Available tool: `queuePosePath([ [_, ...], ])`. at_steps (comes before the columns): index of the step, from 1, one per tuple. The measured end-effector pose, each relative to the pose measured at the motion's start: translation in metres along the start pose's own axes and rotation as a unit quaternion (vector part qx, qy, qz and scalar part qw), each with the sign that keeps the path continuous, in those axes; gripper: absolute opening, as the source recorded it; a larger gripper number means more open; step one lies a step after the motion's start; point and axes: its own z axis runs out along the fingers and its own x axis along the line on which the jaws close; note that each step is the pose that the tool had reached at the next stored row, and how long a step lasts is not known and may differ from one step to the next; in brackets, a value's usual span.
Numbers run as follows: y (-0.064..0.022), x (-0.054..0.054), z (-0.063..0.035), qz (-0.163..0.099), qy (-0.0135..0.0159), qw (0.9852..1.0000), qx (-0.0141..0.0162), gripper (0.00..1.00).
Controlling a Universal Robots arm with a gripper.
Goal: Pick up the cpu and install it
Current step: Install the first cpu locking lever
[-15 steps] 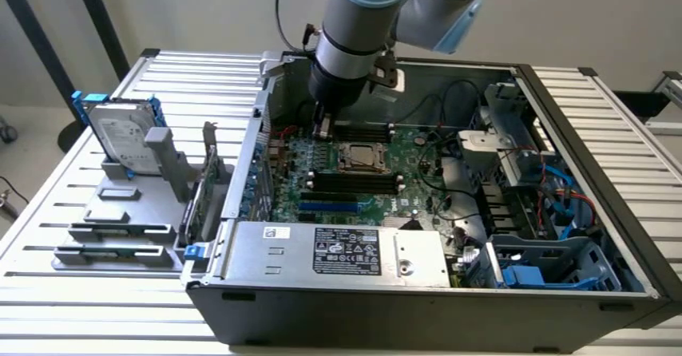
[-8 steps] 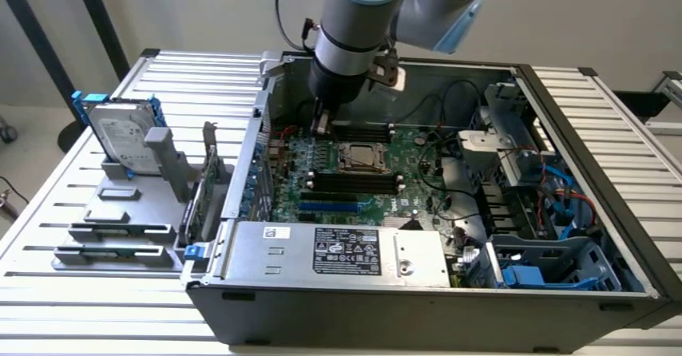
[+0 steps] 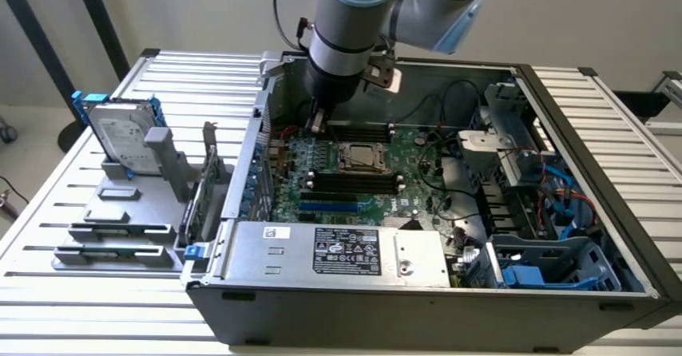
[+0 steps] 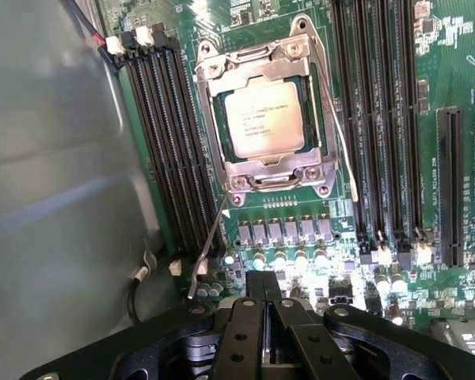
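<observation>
A hard drive (image 3: pixel 120 136) with blue rails stands upright in grey holder blocks (image 3: pixel 117 220) near the tabletop (image 3: pixel 43 292) edge on the exterior view's left. Beside it sits the open computer case (image 3: pixel 426 312). Inside, the jaws are pressed shut on nothing, hanging over the green board (image 3: pixel 416 188) near the socket. The cpu (image 3: pixel 358 156) (image 4: pixel 264 119) lies flat in that socket, framed by a metal bracket; its printed lines are too small to read. The power supply (image 3: pixel 341 252) label at the case's front is also unreadable.

exterior: high, looking down, whole computer case (image 3: pixel 426 288) | wrist: close above motherboard (image 4: pixel 451 71) | shared: cpu (image 3: pixel 362 157) (image 4: pixel 264 119)
</observation>
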Motion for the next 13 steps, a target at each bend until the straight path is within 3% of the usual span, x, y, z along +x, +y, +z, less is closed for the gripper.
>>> queuePosePath([
  [7, -0.0063, -0.0016, 0.0015, 0.02, 0.0095, 0.9997, -0.0043, 0.11],
  [11, -0.0065, -0.0019, 0.0025, 0.039, 0.0197, 0.999, -0.008, 0.11],
  [13, -0.0073, -0.0022, 0.0031, 0.047, 0.0265, 0.9985, -0.009, 0.11],
])
